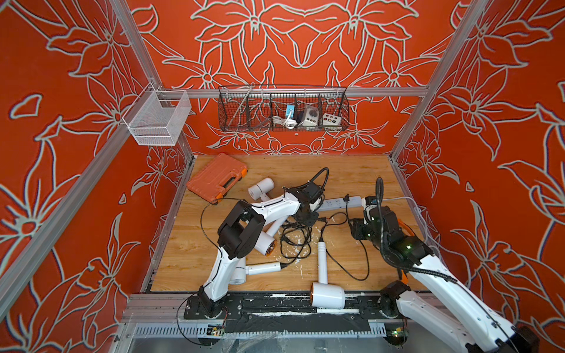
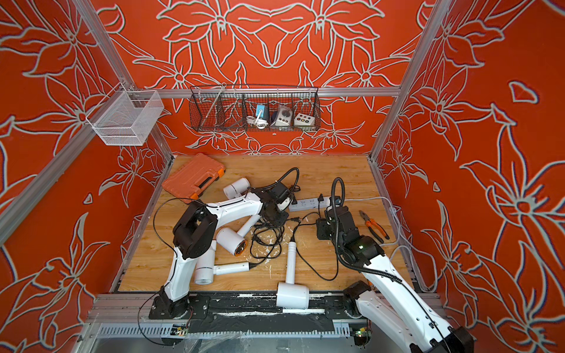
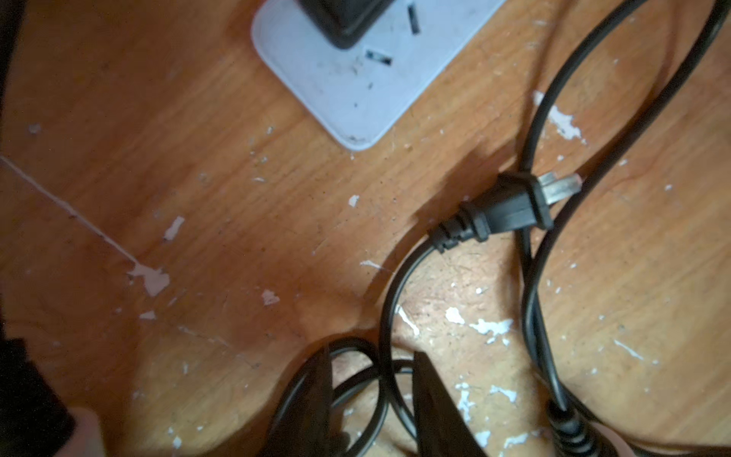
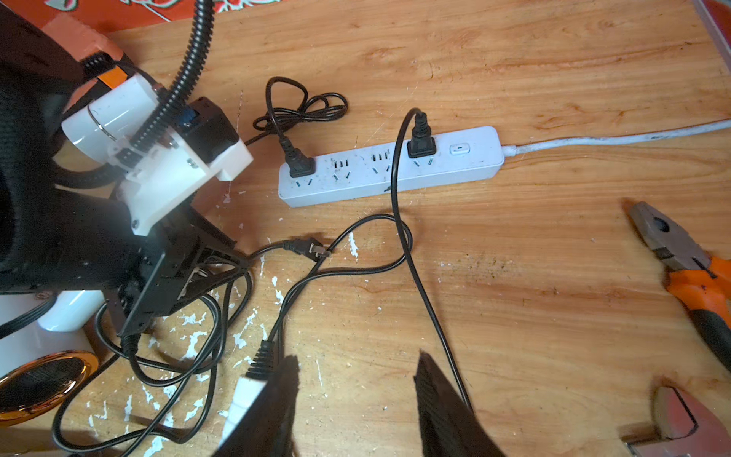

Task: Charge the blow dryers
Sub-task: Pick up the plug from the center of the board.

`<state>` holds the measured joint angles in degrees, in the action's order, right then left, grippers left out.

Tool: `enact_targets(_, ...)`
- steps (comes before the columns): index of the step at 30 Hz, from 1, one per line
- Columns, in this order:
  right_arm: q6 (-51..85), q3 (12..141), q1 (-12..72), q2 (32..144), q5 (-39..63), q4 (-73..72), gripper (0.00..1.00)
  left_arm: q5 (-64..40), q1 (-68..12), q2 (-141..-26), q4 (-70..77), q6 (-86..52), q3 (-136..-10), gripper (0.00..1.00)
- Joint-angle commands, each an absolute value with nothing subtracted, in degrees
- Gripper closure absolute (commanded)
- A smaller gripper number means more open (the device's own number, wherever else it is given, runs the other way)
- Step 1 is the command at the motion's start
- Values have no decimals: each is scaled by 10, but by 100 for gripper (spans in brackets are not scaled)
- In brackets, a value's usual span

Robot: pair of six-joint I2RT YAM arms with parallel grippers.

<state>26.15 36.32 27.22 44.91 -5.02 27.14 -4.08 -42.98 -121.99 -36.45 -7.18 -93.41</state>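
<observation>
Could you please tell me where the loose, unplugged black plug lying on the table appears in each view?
Top view: loose plug mid-table, just on the near side of the power strip.
Top view: same spot, near side of the strip.
Left wrist: large, prongs showing, near the strip's rounded corner.
Right wrist: small, beside the strip's long side.
Shared landmark: the white power strip.

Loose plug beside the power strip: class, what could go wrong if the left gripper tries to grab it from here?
Black cords loop between the left gripper's open jaws, so closing may pinch cord, not the loose plug. The plug lies across another cord; lifting it could drag the tangle and tug the seated plug from the power strip.
</observation>
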Motion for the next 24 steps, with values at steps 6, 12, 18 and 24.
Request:
enact_targets(6, 240, 356, 263, 432, -44, 276, 50, -16, -457, -1223, -408, -101, -940, 67)
enact_targets(12, 242, 346, 261, 406, -44, 285, 50, 6, -457, -1214, -405, -121, -900, 67)
enact_targets(18, 247, 338, 261, 392, -44, 291, 50, 2, -457, -1221, -390, -134, -905, 78)
enact_targets(24, 235, 333, 261, 389, -53, 300, 51, 24, -456, -1206, -408, -134, -940, 100)
